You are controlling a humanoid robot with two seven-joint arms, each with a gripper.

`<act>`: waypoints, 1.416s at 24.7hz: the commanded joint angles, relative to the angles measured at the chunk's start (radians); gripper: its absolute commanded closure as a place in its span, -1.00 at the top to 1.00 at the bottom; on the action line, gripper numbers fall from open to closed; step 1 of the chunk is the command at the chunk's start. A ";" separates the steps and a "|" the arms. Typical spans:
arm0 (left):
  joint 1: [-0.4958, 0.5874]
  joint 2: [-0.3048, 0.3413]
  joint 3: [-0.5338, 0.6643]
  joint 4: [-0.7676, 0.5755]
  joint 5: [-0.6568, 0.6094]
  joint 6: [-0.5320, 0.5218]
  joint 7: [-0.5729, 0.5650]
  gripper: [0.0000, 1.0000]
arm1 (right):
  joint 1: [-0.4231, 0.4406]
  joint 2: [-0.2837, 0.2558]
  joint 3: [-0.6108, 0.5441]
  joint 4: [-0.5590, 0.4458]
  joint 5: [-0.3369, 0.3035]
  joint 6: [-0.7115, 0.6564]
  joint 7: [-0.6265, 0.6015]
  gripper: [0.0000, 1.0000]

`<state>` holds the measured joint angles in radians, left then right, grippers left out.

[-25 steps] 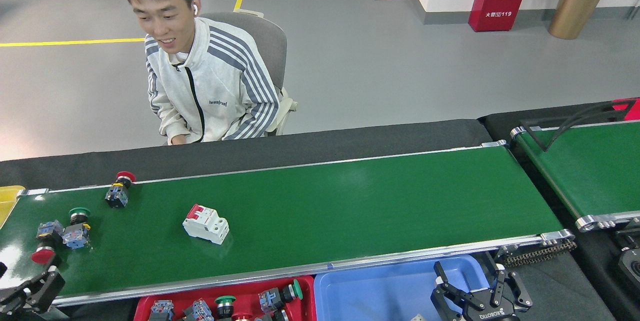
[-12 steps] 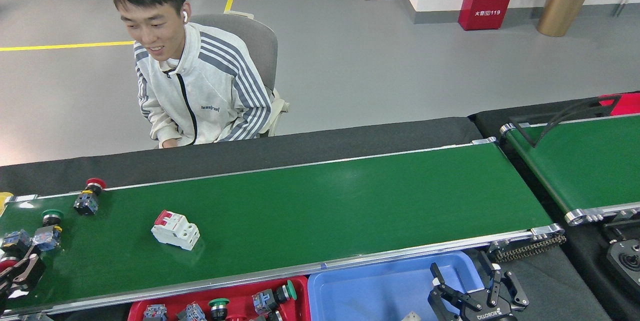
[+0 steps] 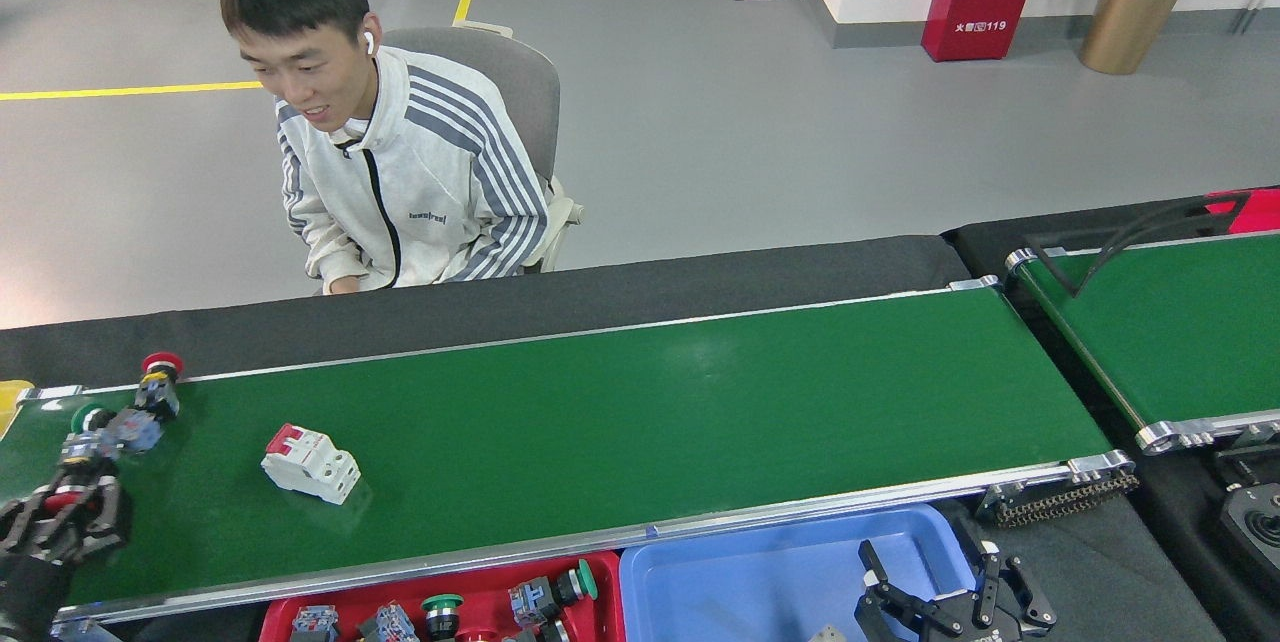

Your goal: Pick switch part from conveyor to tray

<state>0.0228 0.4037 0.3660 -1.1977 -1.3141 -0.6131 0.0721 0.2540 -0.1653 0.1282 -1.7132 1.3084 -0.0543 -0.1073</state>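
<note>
Conveyor [image 3: 620, 422] runs full width, silver rail along near edge, roller end at right. White breaker with red toggle [image 3: 311, 463] lies on belt left of centre, tilted, clear of both rails. Right of breaker the belt is bare all the way to the roller end. Left of breaker, at belt's left end: red-capped switch part [image 3: 157, 382] by far rail, green-capped switch part [image 3: 95, 422] close beside it. Left gripper [image 3: 62, 517] sits over belt's left end, fingers around a red-capped switch part [image 3: 62, 499], clamped on it as far as visible. Red tray [image 3: 450, 607] below near rail holds several switch parts. Blue tray [image 3: 760, 572] just right of red one; right gripper [image 3: 950, 602] over its right side, fingers spread apart, holding nothing. Person [image 3: 390, 162] seated beyond far edge.
</note>
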 commanded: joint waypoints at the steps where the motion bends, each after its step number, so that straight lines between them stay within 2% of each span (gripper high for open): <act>1: 0.074 -0.025 0.007 -0.149 0.015 -0.088 0.009 -0.78 | -0.002 0.000 -0.012 -0.011 -0.001 0.008 -0.005 1.00; 3: 0.172 -0.085 0.007 -0.298 0.013 -0.135 0.000 -0.74 | -0.004 0.001 -0.024 -0.011 -0.001 0.008 -0.005 1.00; 5: 0.286 -0.146 -0.001 -0.430 0.006 -0.172 -0.002 -0.55 | -0.004 0.000 -0.025 -0.011 -0.001 0.008 -0.006 1.00; 7: 0.384 -0.201 -0.006 -0.517 -0.010 -0.172 -0.006 -0.06 | -0.009 -0.002 -0.031 -0.011 -0.003 0.008 -0.008 1.00; 8: 0.407 -0.227 -0.010 -0.536 -0.028 -0.172 -0.012 0.12 | -0.010 0.000 -0.036 -0.011 -0.003 0.008 -0.008 1.00; 9: 0.419 -0.261 -0.027 -0.548 -0.051 -0.172 -0.014 0.67 | -0.010 0.001 -0.041 -0.011 -0.003 0.008 -0.008 1.00; 10: 0.419 -0.286 -0.033 -0.550 -0.059 -0.172 -0.014 0.98 | -0.010 0.001 -0.042 -0.011 -0.003 0.008 -0.008 1.00; 11: 0.421 -0.302 -0.035 -0.550 -0.057 -0.172 -0.014 0.99 | -0.010 0.001 -0.044 -0.011 -0.003 0.008 -0.008 1.00; 17: 0.417 -0.309 0.019 -0.545 -0.059 -0.172 -0.012 1.00 | -0.019 0.007 -0.084 -0.013 -0.003 0.013 -0.009 1.00; 19: 0.419 -0.315 0.050 -0.545 -0.056 -0.082 -0.012 1.00 | -0.022 0.027 -0.090 -0.017 -0.003 0.018 -0.008 1.00; 21: 0.416 -0.316 0.080 -0.545 -0.054 0.093 -0.011 1.00 | -0.022 0.055 -0.091 -0.017 0.000 0.036 -0.005 1.00; 24: 0.410 -0.309 0.087 -0.534 -0.057 0.269 -0.011 1.00 | -0.025 0.053 -0.091 -0.016 0.002 0.050 -0.005 1.00; 32: 0.347 -0.279 0.079 -0.508 -0.059 0.280 -0.023 1.00 | -0.035 0.052 -0.093 -0.006 0.000 0.050 -0.006 1.00; 35: 0.250 -0.235 0.077 -0.476 -0.057 0.293 -0.077 0.99 | -0.038 0.047 -0.091 -0.006 0.002 0.044 -0.008 1.00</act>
<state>0.3004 0.1465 0.4418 -1.6777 -1.3724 -0.3315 0.0259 0.2280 -0.1119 0.0411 -1.7109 1.3089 -0.0007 -0.1100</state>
